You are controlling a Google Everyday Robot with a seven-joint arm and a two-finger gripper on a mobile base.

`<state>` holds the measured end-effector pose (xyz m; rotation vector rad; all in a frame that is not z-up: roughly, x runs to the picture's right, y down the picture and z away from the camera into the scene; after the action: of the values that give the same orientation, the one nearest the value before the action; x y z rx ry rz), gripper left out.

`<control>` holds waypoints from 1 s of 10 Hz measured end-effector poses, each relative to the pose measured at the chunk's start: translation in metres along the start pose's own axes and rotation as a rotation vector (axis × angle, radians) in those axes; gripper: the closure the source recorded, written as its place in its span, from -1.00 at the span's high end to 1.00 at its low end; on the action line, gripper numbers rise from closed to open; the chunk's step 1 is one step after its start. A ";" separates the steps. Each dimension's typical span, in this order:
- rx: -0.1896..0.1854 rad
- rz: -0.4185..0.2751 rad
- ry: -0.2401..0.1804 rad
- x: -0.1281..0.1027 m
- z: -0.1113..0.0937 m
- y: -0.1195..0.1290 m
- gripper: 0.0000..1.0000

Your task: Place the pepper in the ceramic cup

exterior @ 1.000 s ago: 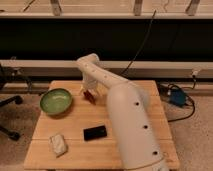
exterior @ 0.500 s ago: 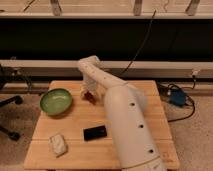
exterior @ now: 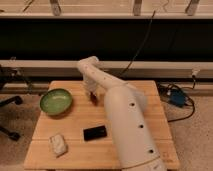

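My gripper [exterior: 91, 94] hangs from the white arm [exterior: 125, 120] over the back middle of the wooden table [exterior: 150, 100]. A small dark-red piece, the pepper [exterior: 93, 98], shows right at the gripper's tip, just above or on the table; I cannot tell whether it is held. A green bowl [exterior: 56, 101] sits on the table's left side, about a hand's width left of the gripper. No other cup-like vessel shows.
A black flat rectangular object [exterior: 95, 132] lies near the table's front middle. A white crumpled item [exterior: 58, 144] lies at the front left. The arm covers the table's right half. Cables and a blue box [exterior: 177, 96] lie on the floor at right.
The gripper has stayed at the back middle of the table by the pepper, with only a slight shift. The other objects have not moved.
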<state>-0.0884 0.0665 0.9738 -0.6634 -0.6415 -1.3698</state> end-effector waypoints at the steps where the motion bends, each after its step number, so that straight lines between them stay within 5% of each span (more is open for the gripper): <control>1: 0.000 0.000 0.000 0.000 0.000 0.000 -0.98; 6: 0.005 -0.009 0.013 -0.003 -0.004 -0.004 -1.00; 8: 0.004 -0.020 0.059 -0.010 -0.027 -0.003 -1.00; 10: 0.014 -0.033 0.126 -0.021 -0.076 -0.003 -1.00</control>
<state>-0.0917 0.0234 0.9079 -0.5531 -0.5629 -1.4240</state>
